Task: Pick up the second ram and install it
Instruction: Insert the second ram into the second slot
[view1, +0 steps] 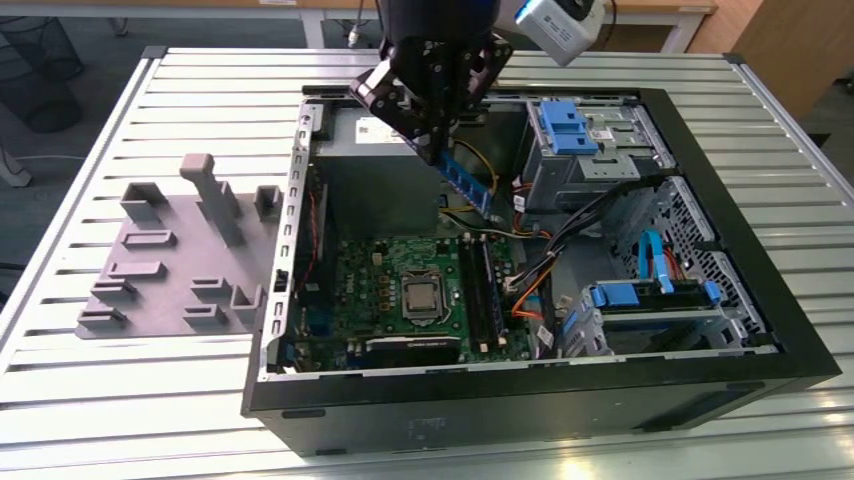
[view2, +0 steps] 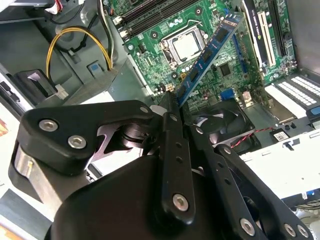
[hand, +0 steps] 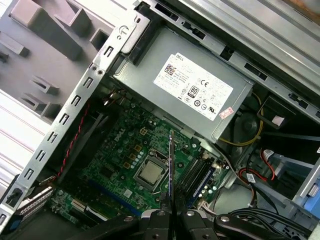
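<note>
One blue-green stick, the second ram (view1: 470, 185), hung in the air above the open computer case (view1: 747, 330), pinched at its upper end by the tool (view1: 430, 150), whose two fingers were closed flat against its faces. In the exterior view the stick ran out from the fingertips toward 5 o'clock, tilted, its free end over the motherboard (view1: 387, 270) but not touching it. In the second wrist view the second ram (view2: 207, 55) stretched away from the fingertips toward 1 o'clock, its row of black chips showing, passing just beside the processor socket (view2: 186, 46). In the first wrist view it appeared edge-on as a thin dark line (hand: 170, 165) rising straight toward 12 o'clock from the tool (hand: 170, 212), with the memory slots (hand: 197, 172) just at its 3 o'clock. The power supply (hand: 192, 92) lay beyond. Well apart, at 9 o'clock of the case in the exterior view, the grey holder block (view1: 174, 260) sat on the bench (view1: 120, 400).
</note>
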